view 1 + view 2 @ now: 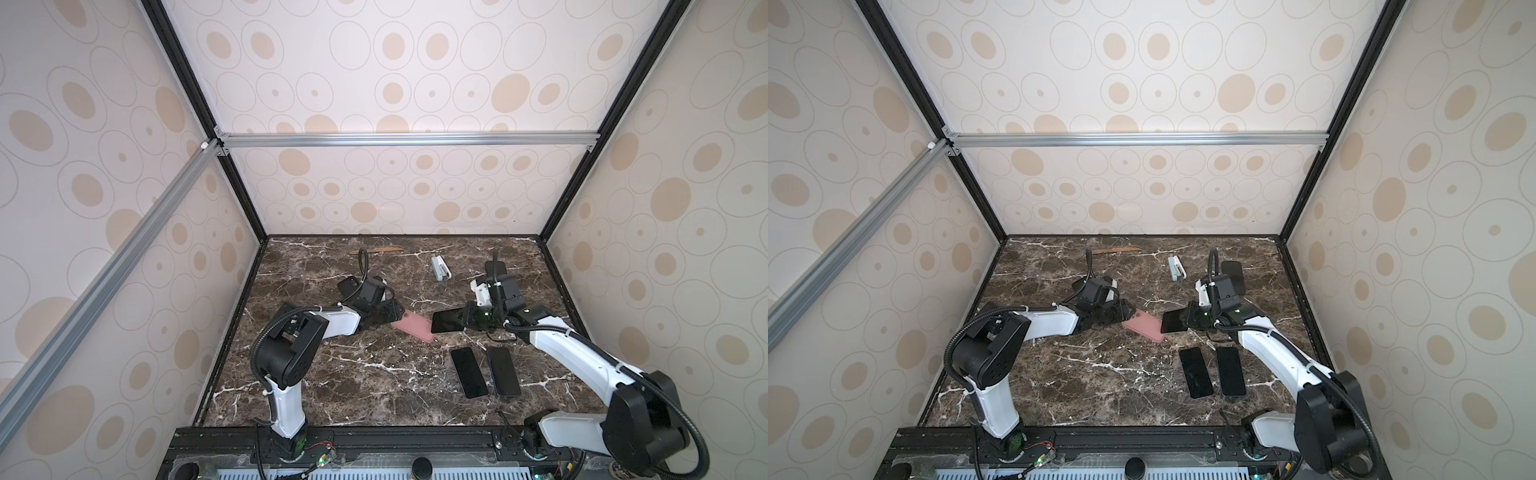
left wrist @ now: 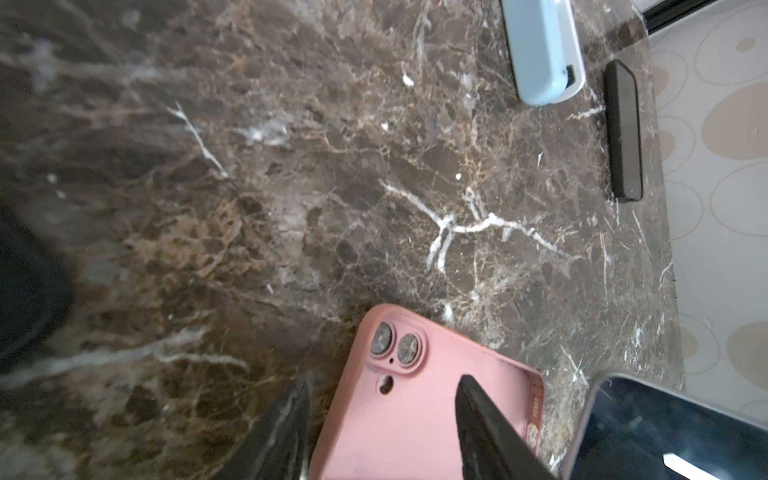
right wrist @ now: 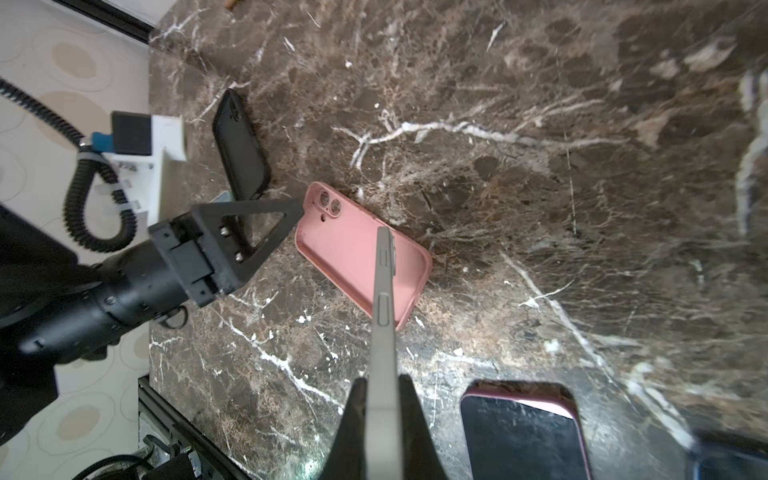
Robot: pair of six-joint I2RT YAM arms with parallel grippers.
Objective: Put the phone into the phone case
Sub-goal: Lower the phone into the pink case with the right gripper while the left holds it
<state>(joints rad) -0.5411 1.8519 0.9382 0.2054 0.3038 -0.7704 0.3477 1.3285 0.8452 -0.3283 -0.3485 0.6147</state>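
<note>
- Right wrist view: the right end effector (image 3: 382, 380) is clamped on the faces of the slim grey-edged black phone (image 3: 384, 307). It holds the phone edge-on, far end above the pink silicone phone case (image 3: 349, 249).
- Left wrist view: the left end effector (image 2: 382, 386) has its jaws apart, straddling the short end wall of the case near the camera cut-out. Whether it presses there I cannot tell.
- The case lies open side up on the dark brown marble tabletop (image 1: 332, 374), between the arms.
- Step in hand, by my judgement: aligning the phone over the case, which is not yet filled.
- The next move calls for laying the phone flat, matching its camera corner to the cut-out, then pressing it in.
</note>
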